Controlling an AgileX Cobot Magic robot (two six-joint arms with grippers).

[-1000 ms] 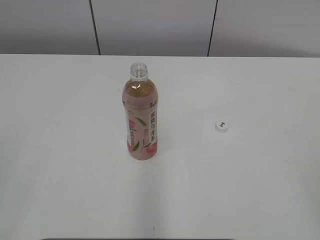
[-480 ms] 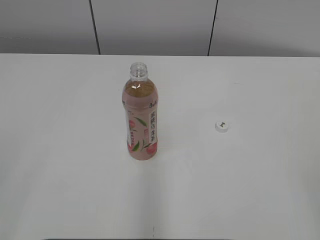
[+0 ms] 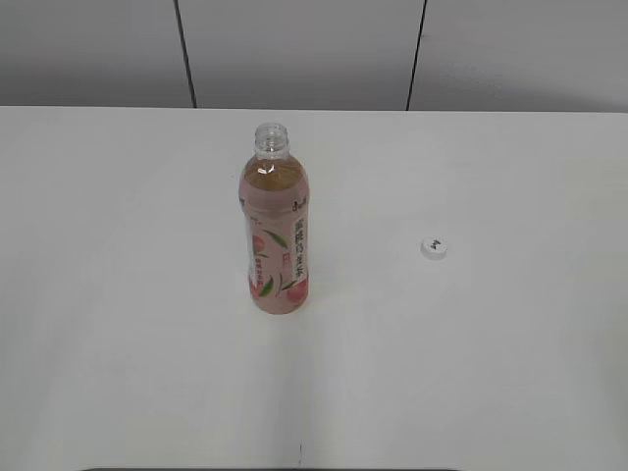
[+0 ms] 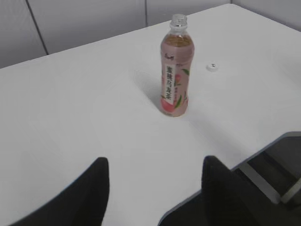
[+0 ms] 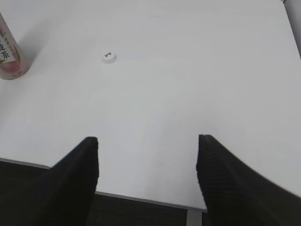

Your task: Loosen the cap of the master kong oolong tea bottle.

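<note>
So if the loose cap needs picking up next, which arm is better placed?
Probably the right. The cap lies on the table to the right of the bottle, straight ahead of the open right gripper. The left gripper would have to reach past the bottle.

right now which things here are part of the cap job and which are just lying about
Part of the job:
- tea bottle, upright, mouth open
- cap, off, lying on the table to the bottle's right

Just there:
- white table
- nothing else lying about

The left hand (image 4: pixel 153 188) hangs at the near edge, its fingers spread wide apart and holding nothing. The right hand (image 5: pixel 146 181) does likewise.
</note>
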